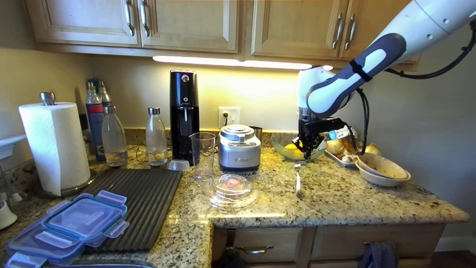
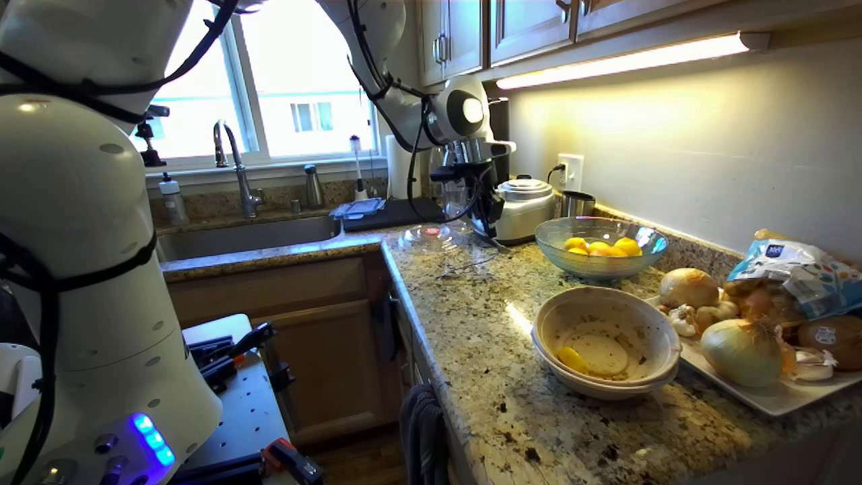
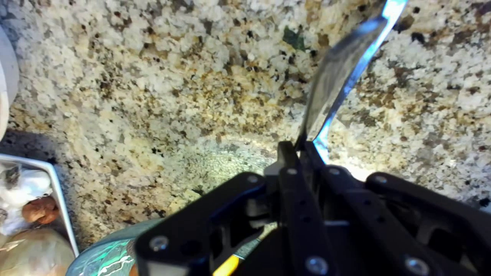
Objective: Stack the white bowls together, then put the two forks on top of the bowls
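Note:
Two white bowls are nested, the upper bowl (image 2: 609,330) resting a little tilted inside the lower bowl (image 1: 383,179); food residue and a yellow scrap lie in it. My gripper (image 3: 299,147) is shut low over the counter, beyond the bowls. A dark silvery fork (image 3: 333,73) reaches between its fingertips, slanting up and right in the wrist view. Beside it runs a bright metal strip (image 3: 360,65), seemingly another fork; I cannot tell whether they touch. In an exterior view a fork (image 1: 298,184) shows just in front of the gripper (image 1: 306,157), tines toward the wall.
A glass bowl of yellow fruit (image 2: 603,252) stands close behind the gripper. Onions and garlic fill a tray (image 2: 768,404) behind the white bowls. A clear glass dish (image 1: 232,197), a pitcher (image 1: 203,156) and a food processor (image 1: 239,149) stand across the fork from the bowls.

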